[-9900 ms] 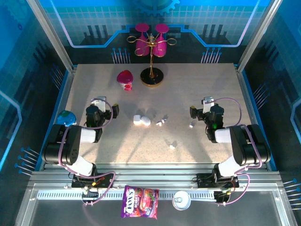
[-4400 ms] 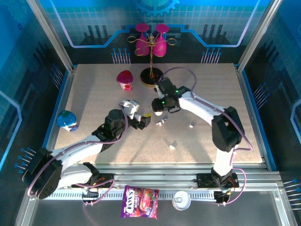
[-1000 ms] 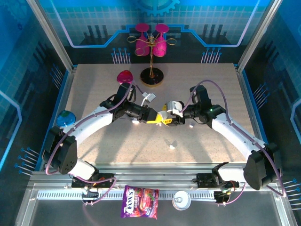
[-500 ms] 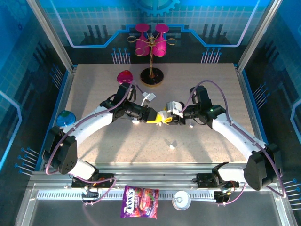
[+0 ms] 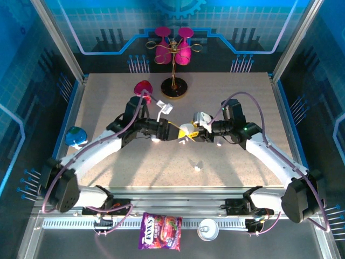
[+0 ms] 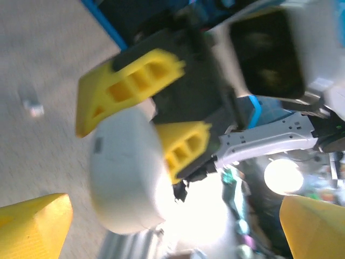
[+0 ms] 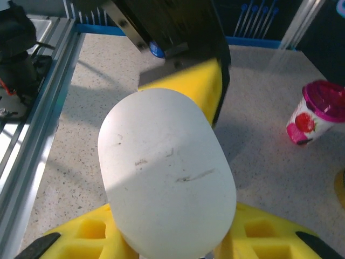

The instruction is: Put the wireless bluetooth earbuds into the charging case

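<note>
Framing speckled beige tabletop (image 5: 242,97), blue patterned walls (image 5: 97,21)

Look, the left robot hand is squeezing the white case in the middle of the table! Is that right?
Not quite: it is the right hand that is squeezing the white case. The left wrist view shows the right hand's two yellow fingers clamped on the case, while the left hand stands wide open, its fingers off the case.

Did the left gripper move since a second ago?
Yes. The left gripper backed leftward, jaws open, off the white case.
</note>
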`<act>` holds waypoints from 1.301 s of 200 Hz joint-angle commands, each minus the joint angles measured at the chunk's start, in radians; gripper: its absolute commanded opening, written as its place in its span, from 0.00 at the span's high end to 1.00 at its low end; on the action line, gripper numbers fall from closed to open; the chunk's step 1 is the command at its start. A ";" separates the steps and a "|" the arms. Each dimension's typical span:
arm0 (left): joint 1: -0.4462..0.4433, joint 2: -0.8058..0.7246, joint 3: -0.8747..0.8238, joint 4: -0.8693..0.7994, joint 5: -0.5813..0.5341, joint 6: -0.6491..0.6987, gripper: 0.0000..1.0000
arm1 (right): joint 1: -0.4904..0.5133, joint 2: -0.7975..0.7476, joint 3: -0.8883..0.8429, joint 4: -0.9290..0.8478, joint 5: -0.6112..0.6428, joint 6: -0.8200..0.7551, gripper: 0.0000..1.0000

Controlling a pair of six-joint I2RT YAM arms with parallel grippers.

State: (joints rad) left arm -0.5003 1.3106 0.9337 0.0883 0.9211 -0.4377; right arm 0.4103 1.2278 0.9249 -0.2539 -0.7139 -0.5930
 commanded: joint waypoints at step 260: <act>-0.093 -0.001 -0.258 0.688 -0.145 0.342 0.30 | 0.108 -0.135 0.061 -0.151 0.084 0.466 0.76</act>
State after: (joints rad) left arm -0.5865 1.2957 0.6594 0.7269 0.7490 -0.0650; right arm 0.5056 1.1236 1.0031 -0.4709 -0.6064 -0.1532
